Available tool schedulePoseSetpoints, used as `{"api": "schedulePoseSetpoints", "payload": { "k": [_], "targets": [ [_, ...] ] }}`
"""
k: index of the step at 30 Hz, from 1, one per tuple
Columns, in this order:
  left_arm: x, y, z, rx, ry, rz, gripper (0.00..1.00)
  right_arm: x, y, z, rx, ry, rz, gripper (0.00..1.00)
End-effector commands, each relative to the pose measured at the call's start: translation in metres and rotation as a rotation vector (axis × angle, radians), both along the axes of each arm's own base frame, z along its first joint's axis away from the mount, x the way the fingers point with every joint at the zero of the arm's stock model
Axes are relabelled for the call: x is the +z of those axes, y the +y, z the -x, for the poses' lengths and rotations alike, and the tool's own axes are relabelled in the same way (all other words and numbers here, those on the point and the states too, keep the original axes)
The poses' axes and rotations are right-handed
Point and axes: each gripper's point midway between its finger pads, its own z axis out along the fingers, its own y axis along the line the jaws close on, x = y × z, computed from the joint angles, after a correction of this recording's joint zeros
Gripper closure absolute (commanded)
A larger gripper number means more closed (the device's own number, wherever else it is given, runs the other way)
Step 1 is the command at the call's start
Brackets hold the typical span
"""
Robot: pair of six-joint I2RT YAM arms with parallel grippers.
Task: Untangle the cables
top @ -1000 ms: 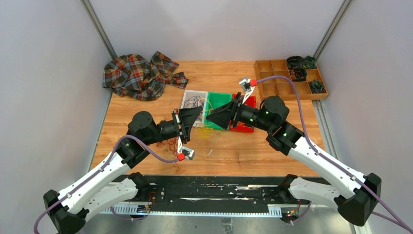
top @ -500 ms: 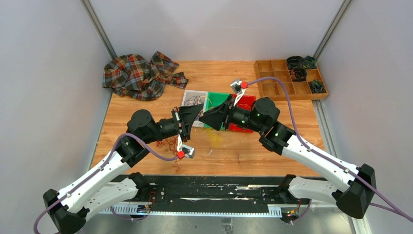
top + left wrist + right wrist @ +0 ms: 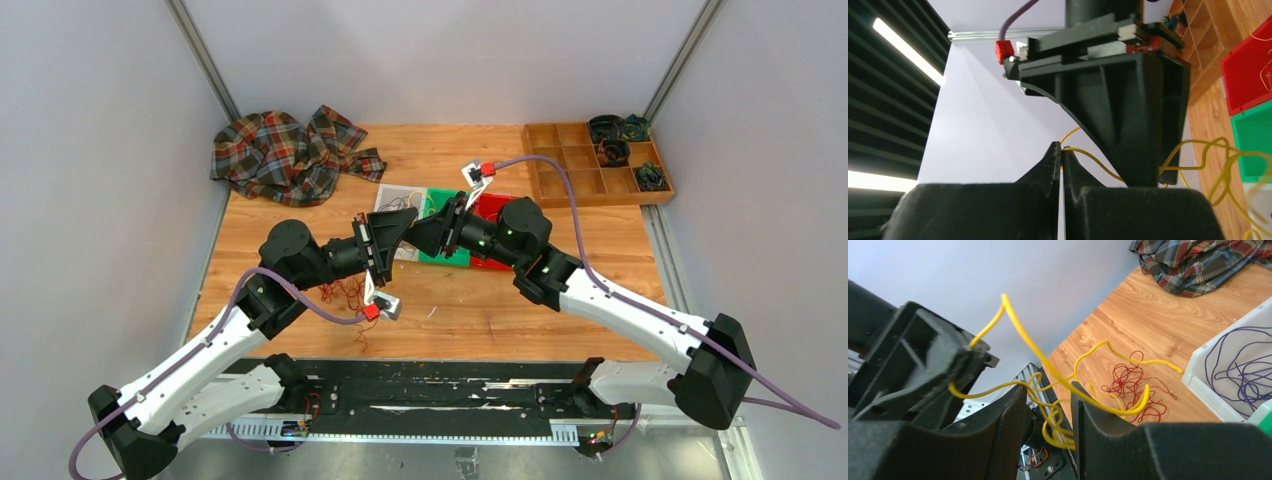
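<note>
Left wrist view: the left gripper [image 3: 1060,155] is pinched tight on the yellow cable [image 3: 1007,302]; the right gripper [image 3: 1048,410], just beside it above the table [image 3: 1148,315], stands slightly parted, that cable threading loosely through; pulling apart could slip the strand free, or drag its hanging loops into the red cables [image 3: 1128,380] below; no readable writing anywhere.

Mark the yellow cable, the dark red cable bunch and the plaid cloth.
yellow cable [image 3: 1006,300]: right wrist view, on its topmost bend.
dark red cable bunch [image 3: 1126,378]: right wrist view, middle of its loops.
plaid cloth [image 3: 285,155]: top external view, middle of the crumpled heap.
</note>
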Motion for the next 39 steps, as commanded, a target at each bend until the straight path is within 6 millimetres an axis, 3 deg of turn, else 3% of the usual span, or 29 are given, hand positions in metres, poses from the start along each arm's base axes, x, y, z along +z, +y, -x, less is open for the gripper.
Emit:
{"api": "schedulePoseSetpoints", "payload": {
  "k": [1, 9, 19, 32, 39],
  "targets": [
    [0.028, 0.000, 0.008, -0.025, -0.040, 0.057, 0.99, 0.000, 0.010, 0.000, -0.020, 0.014, -0.036, 0.63],
    [0.033, 0.002, 0.005, -0.003, -0.055, 0.061, 0.99, -0.020, 0.014, 0.001, -0.074, 0.027, -0.008, 0.68],
    [0.065, 0.003, -0.001, 0.022, -0.084, 0.101, 0.99, -0.086, -0.008, -0.002, -0.175, 0.113, 0.084, 0.72],
    [0.118, 0.013, 0.002, 0.048, -0.159, 0.172, 0.99, -0.151, -0.026, -0.001, -0.243, 0.204, 0.186, 0.81],
    [0.132, 0.016, 0.004, 0.062, -0.204, 0.181, 0.99, -0.181, -0.036, 0.008, -0.231, 0.239, 0.283, 0.81]
  ]
}}
